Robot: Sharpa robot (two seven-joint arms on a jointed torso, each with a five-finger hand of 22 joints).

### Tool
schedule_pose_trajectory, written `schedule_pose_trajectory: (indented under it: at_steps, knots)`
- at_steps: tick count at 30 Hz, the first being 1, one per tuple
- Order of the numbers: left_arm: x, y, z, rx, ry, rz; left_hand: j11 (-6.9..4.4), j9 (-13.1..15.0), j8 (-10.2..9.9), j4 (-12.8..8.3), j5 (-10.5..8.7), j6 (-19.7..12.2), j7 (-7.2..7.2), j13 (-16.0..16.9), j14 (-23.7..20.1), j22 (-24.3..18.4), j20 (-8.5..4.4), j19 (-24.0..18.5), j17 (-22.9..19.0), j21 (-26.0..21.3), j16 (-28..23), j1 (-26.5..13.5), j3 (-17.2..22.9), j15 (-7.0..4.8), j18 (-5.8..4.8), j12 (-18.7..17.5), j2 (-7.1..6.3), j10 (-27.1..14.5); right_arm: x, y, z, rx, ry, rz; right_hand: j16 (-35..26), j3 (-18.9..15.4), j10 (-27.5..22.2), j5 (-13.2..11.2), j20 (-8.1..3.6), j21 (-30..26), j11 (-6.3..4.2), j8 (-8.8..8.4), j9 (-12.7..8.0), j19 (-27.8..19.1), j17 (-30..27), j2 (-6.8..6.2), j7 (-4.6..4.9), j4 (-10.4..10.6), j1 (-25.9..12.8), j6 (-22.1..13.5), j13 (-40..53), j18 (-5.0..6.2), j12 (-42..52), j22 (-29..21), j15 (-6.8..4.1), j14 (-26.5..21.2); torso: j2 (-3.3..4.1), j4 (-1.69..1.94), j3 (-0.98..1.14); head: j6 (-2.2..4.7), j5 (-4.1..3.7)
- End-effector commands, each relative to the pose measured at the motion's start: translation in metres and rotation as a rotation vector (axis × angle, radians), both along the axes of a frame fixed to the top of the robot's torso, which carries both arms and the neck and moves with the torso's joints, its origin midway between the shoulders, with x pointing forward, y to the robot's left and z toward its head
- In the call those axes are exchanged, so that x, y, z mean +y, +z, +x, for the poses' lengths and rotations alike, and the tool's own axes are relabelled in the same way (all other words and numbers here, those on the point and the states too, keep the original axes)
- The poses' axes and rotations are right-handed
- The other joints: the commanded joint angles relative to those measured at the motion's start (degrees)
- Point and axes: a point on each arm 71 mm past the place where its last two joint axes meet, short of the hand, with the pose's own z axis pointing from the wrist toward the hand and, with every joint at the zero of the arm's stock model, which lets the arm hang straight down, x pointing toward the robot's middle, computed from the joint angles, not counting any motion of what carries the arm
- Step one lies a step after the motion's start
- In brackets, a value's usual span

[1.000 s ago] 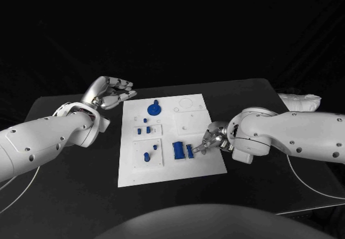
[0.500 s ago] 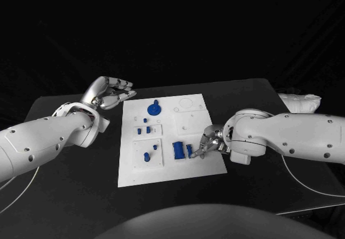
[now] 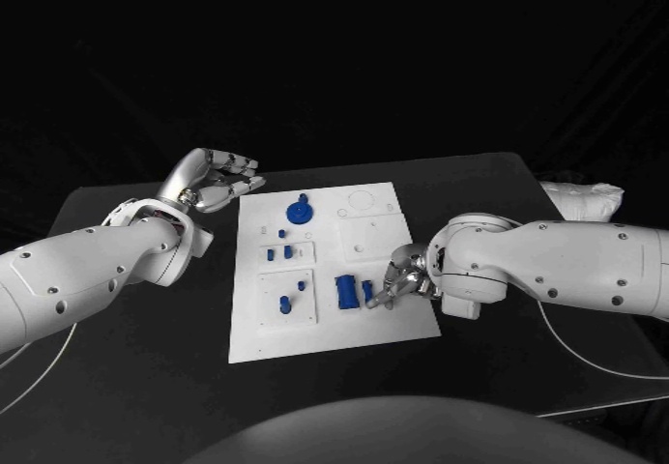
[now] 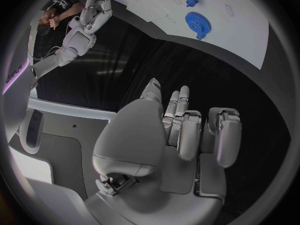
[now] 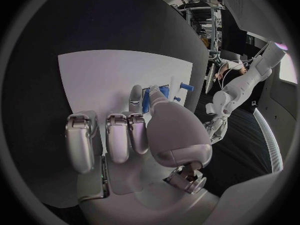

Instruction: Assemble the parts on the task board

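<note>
Assembly looks partly done: you see the gear (image 3: pixel 299 210) and small pegs seated on the board (image 3: pixel 379 329). Right hand (image 3: pixel 399 280) pinches a blue part (image 3: pixel 368 290) beside the block (image 3: pixel 346 291), not seated yet. Left hand (image 3: pixel 217 181) rests curled and empty off the board.

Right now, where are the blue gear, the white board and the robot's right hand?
blue gear (image 3: pixel 299 212): head view, its round face.
white board (image 3: pixel 334 333): head view, bare near edge.
right hand (image 3: pixel 400 280): head view, middle of the hand.
</note>
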Motion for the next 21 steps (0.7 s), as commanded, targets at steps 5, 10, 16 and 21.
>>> schedule_pose_trajectory:
  at_steps: [5, 10, 16, 21]
  knots:
    - [-0.0028, 0.0004, -0.0005, 0.000, -0.016, 0.001, -0.27, 0.0, -0.1, 0.1, 0.30, 0.3, -0.11, 0.0, 3.4, 15.1, -0.53, 6.0, 8.0, 0.1, -0.3, 0.1, -0.3, -0.25, -0.43, 0.1, 0.19, 0.1, -0.0017, -0.0032, 0.0008, 0.011, -0.001, -0.046, 0.2, -0.3, 6.1, 0.1, -0.24, 0.3, -0.43, 0.39, 0.3, 6.0, 15.1, 0.83, -0.04, 0.1, 0.4, -0.4, 15.0, -0.38, 0.2, 15.1, -0.32, 6.1, -0.01, -0.01, -0.02, 0.01, -0.05]
    - [-0.0029, 0.0003, -0.0004, 0.000, -0.016, 0.002, -0.27, 0.0, -0.1, 0.1, 0.30, 0.3, -0.11, 0.0, 3.4, 15.1, -0.53, 6.0, 8.0, 0.1, -0.3, 0.1, -0.3, -0.25, -0.43, 0.1, 0.19, 0.1, -0.0016, -0.0035, 0.0018, 0.007, -0.001, -0.049, 0.2, -0.3, 6.1, 0.1, -0.26, 0.3, -0.45, 0.43, 0.6, 6.0, 15.1, 1.02, -0.07, 0.1, 0.6, -0.5, 15.0, -0.38, 0.2, 15.1, -0.34, 6.1, -0.06, 0.01, 0.01, 0.01, -0.02]
    - [-0.0023, 0.0003, -0.0003, 0.000, -0.015, 0.002, -0.27, 0.0, -0.1, 0.1, 0.30, 0.3, -0.11, 0.0, 3.4, 15.1, -0.53, 6.0, 8.0, 0.1, -0.3, 0.1, -0.3, -0.25, -0.43, 0.1, 0.19, 0.1, -0.0020, -0.0037, 0.0027, 0.003, 0.001, -0.054, 0.2, -0.2, 6.1, 0.1, -0.34, 0.3, -0.56, 0.52, 1.3, 6.0, 15.1, 1.40, -0.20, -0.4, 1.9, -0.8, 15.0, -0.38, 0.2, 15.1, -0.44, 6.1, -0.06, 0.00, 0.01, 0.01, -0.04]
    - [-0.0024, 0.0003, -0.0002, 0.001, -0.015, 0.002, -0.27, 0.0, -0.1, 0.1, 0.30, 0.3, -0.11, 0.0, 3.4, 15.1, -0.53, 6.0, 8.0, 0.1, -0.3, 0.1, -0.3, -0.25, -0.43, 0.1, 0.19, 0.1, -0.0016, -0.0040, 0.0033, 0.003, 0.004, -0.057, 0.2, 0.0, 6.1, 0.0, -0.41, 0.3, -0.63, 0.51, 1.8, 6.0, 15.1, 1.58, -0.28, -0.9, 3.0, -0.9, 15.0, -0.38, 0.2, 15.1, -0.52, 6.1, -0.02, -0.03, -0.02, 0.01, -0.11]
